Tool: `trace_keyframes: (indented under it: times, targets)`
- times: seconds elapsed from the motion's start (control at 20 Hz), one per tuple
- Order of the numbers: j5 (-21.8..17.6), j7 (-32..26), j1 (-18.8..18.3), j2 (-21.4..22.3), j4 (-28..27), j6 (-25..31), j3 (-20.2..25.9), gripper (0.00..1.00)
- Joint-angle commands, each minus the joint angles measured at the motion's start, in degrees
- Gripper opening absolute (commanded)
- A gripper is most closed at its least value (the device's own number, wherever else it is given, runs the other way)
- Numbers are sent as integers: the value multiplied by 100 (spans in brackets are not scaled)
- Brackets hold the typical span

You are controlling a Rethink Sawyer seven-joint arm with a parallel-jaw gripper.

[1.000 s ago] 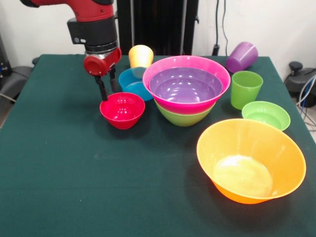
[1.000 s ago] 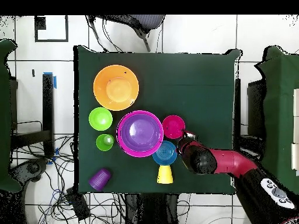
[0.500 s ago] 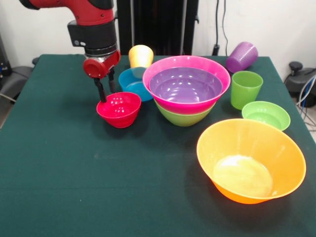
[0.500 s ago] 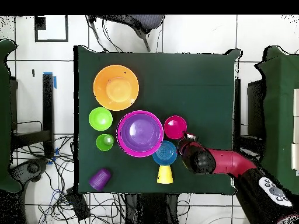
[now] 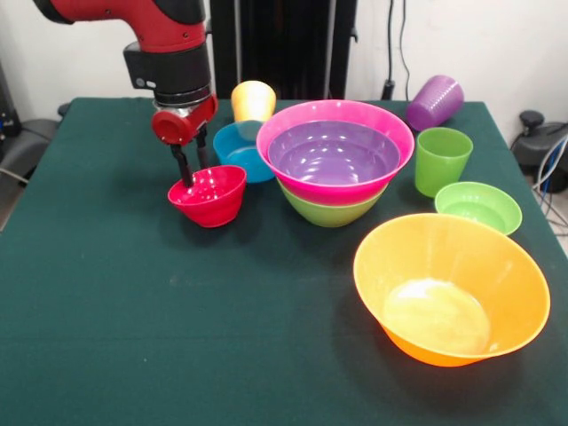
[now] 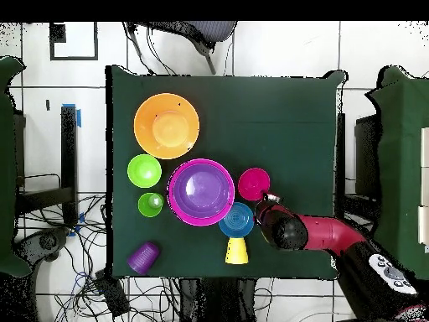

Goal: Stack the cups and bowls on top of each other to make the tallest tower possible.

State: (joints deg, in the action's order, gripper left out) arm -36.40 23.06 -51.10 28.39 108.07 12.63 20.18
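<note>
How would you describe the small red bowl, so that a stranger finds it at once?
Start at the tower, the glossy pink plastic bowl nested with purple and green ones. On the side toward the red arm, the gripper pinches the rim of a small glossy red plastic bowl. It alone is red and tilted.

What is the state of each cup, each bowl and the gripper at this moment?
Gripper: shut on small red plastic bowl, tilted.
Tower: purple in pink in green.
Blue bowl: upright.
Light green bowl: upright.
Orange bowl: upright, empty.
Green cup: upright.
Purple cup: on its side.
Yellow cup: on its side.
</note>
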Motion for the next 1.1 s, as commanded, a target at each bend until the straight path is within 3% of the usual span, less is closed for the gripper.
trace_keyframes:
  times: [0.05, 1.1]
  targets:
    - [-441, 352, 336, -237, -463, 686, -136, 100]
    - [-618, -49, 464, -119, -453, 844, -32, 100]
